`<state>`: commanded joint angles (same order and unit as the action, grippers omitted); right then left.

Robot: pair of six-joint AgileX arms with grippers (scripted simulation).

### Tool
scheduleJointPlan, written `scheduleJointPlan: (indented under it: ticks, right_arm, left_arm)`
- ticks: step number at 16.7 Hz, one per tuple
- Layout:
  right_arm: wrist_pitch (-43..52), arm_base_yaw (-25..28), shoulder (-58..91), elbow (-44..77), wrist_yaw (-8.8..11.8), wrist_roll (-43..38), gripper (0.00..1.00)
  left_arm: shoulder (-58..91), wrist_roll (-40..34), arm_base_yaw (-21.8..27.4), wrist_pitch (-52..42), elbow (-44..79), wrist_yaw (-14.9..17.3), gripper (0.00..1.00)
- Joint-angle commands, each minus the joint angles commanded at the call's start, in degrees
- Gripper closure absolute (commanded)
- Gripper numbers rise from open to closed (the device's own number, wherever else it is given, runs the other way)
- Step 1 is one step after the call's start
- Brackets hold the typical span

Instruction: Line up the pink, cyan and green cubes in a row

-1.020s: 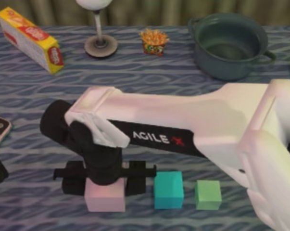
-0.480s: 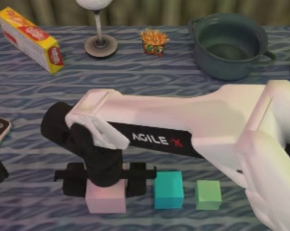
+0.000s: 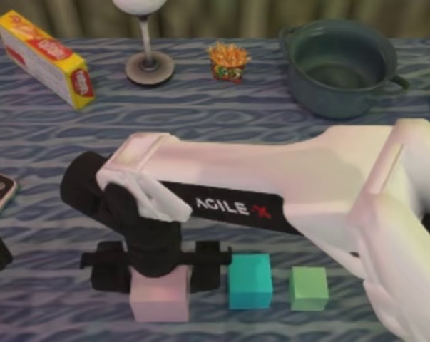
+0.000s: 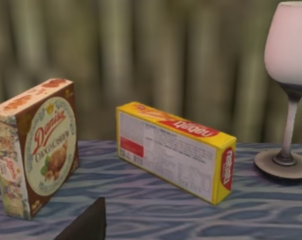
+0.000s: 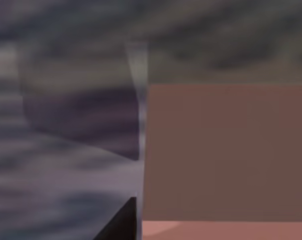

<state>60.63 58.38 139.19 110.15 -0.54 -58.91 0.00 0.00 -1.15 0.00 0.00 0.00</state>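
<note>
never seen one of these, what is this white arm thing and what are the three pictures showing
It is a simulated pair of AgileX robot arms at a table with a blue patterned cloth. The top view looks down from above. The big white arm is the right arm; its black right gripper sits over the pink cube, its fingers straddling the cube. Beside it in a row lie the cyan cube and green cube. The right wrist view, from a camera on that arm, is filled by the pink cube up close. The left arm is parked at the table's left edge; its wrist camera sees a yellow box, a cookie box and a wine glass. A pot stands at the back.
</note>
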Motion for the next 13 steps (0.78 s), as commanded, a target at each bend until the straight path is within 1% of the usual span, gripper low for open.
scheduleJointPlan:
  ticks: [1, 10, 13]
  right_arm:
    - [0.0, 0.0, 0.0, 0.0, 0.0, 0.0, 0.0]
    - [0.21, -0.08, -0.03, 0.2, 0.0, 0.01, 0.0]
    - [4.3, 0.02, -0.8, 3.62, 0.02, -0.18, 0.0]
  left_arm:
    - [0.0, 0.0, 0.0, 0.0, 0.0, 0.0, 0.0]
    - [0.0, 0.0, 0.0, 0.0, 0.0, 0.0, 0.0]
    - [0.0, 0.0, 0.0, 0.0, 0.0, 0.0, 0.0]
